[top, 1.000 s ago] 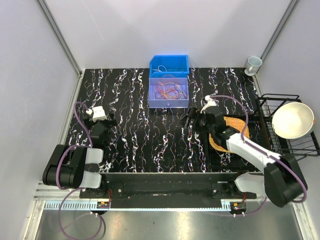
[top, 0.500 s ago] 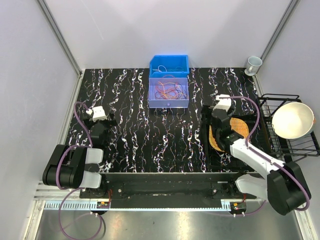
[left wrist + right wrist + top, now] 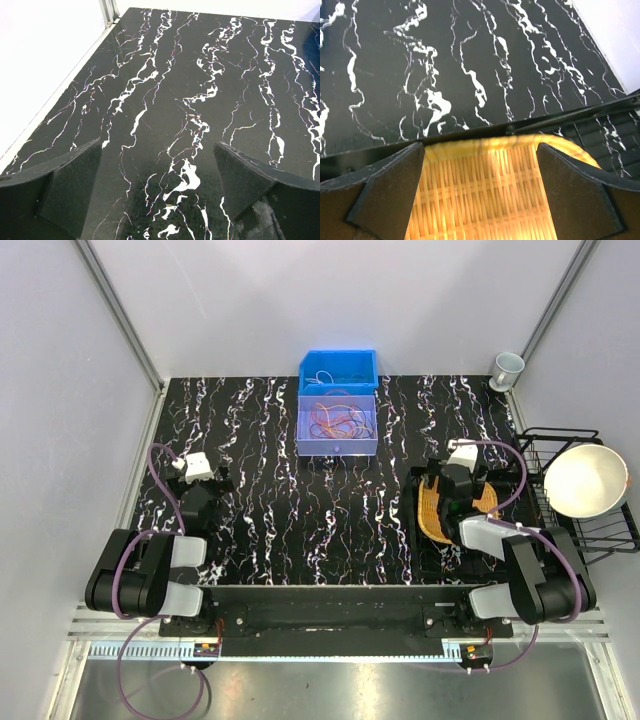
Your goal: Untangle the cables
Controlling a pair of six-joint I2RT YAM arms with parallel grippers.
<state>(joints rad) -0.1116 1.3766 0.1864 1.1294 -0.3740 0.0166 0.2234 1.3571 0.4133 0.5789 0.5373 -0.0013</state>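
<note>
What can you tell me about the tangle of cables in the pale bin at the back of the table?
The cables are thread-thin wires, mostly orange and red with a few paler strands, looped into one loose tangle. They lie inside the translucent lavender bin, which sits at the far middle of the table, right in front of a blue bin. Only the lavender bin touches them. Single strands are too fine to trace.

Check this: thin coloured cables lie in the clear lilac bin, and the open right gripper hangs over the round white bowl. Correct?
No. The open right gripper hangs over the woven yellow tray, not the round white bowl; the right wrist view shows it. The rest holds.
</note>
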